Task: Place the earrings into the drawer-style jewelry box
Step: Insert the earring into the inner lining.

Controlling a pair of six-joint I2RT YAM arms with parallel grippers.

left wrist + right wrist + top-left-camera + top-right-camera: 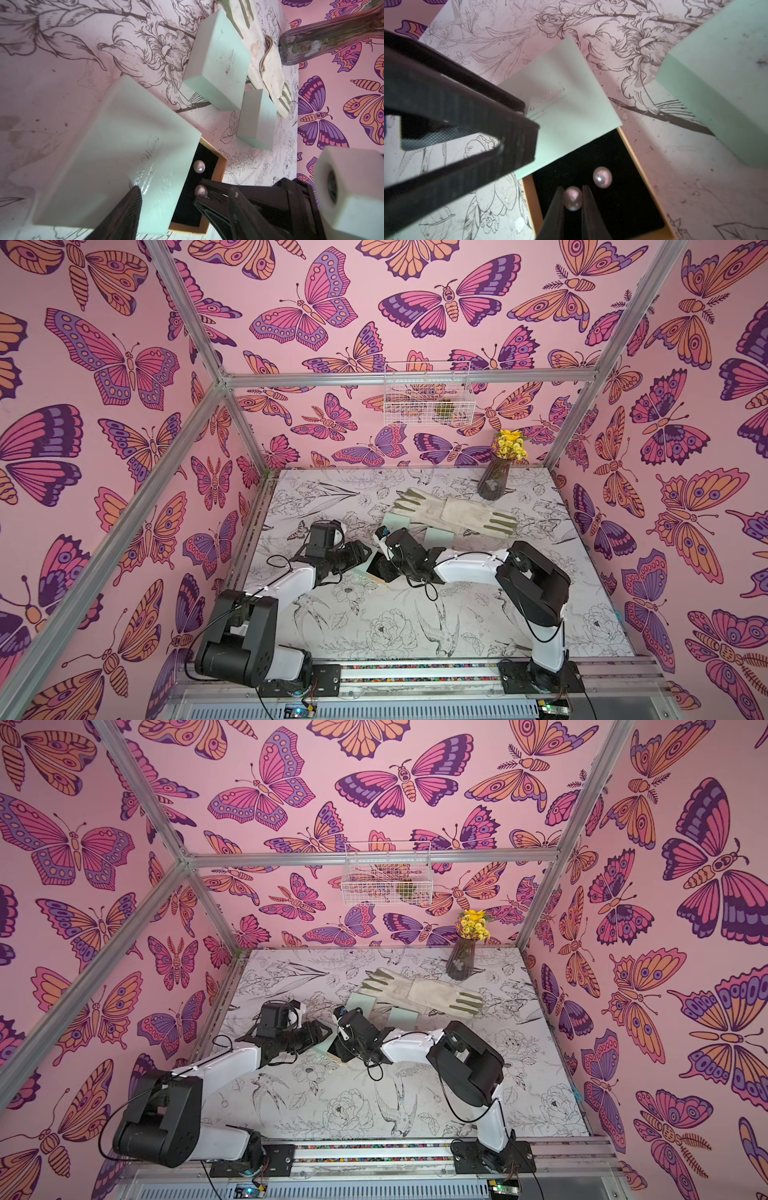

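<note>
In both top views the left gripper [362, 552] and the right arm meet mid-table over the jewelry box [362, 571], which is mostly hidden beneath them. Behind it lie two spare mint boxes [439, 536], work gloves [453, 512] and a vase of yellow flowers [494, 483]. The table [374, 626] wears a stained, line-drawn floral print. Butterfly wallpaper [332, 302] covers the walls, and a wire basket [428, 393] hangs at the back.

The left wrist view shows the drawer [189, 228] pulled out of its mint sleeve [116, 149], with one pearl earring [199, 166] lying on the black lining. One left finger rests on the sleeve; whether those jaws clamp it, I cannot tell. The right gripper [204, 194] reaches in from the side.

In the right wrist view its fingertips [589, 216] pinch the second pearl earring [572, 198] over the lining. So one earring is placed; letting go of the other, and probably closing the drawer, are left.
</note>
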